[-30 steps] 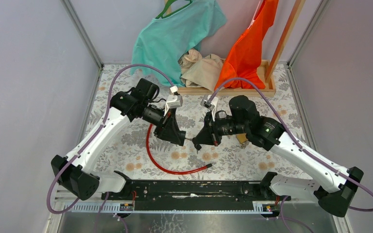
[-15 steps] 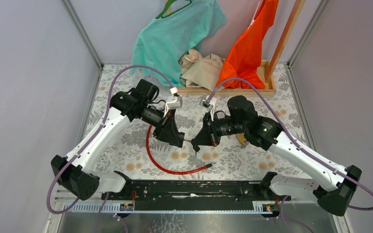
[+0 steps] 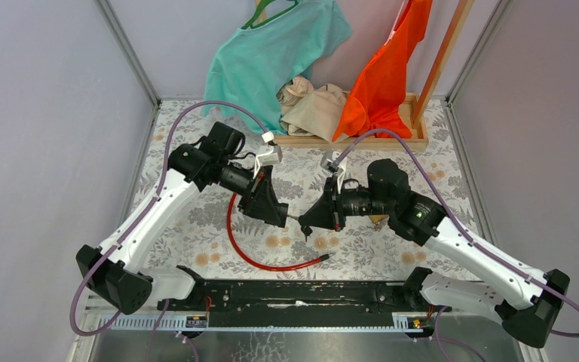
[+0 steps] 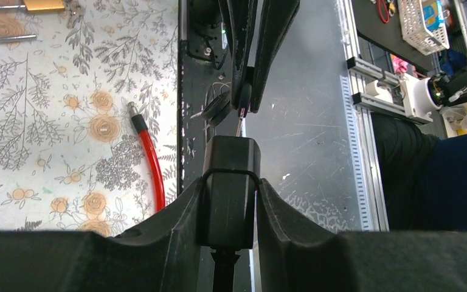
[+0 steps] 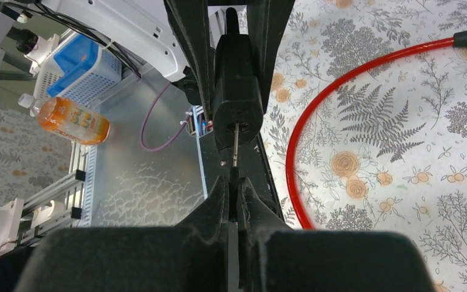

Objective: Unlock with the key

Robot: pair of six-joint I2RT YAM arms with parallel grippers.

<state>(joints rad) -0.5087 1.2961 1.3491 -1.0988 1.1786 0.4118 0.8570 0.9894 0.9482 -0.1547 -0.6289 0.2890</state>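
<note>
My left jaws clamp the black lock body (image 4: 231, 176) above the middle of the bench (image 3: 392, 249), its keyhole face turned toward the right arm. My right jaws, almost fully closed, pinch the key (image 5: 235, 146). Its blade runs straight along the lock's long axis, tip at the keyhole; how deep it sits I cannot tell. The red cable (image 3: 245, 253) trails toward the near edge.

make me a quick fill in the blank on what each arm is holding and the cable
The left gripper clamps the black ___ body. The right gripper pinches a ___ whose tip meets that body. The cable on the floral tablecloth is ___.
Missing: lock; key; red.
</note>
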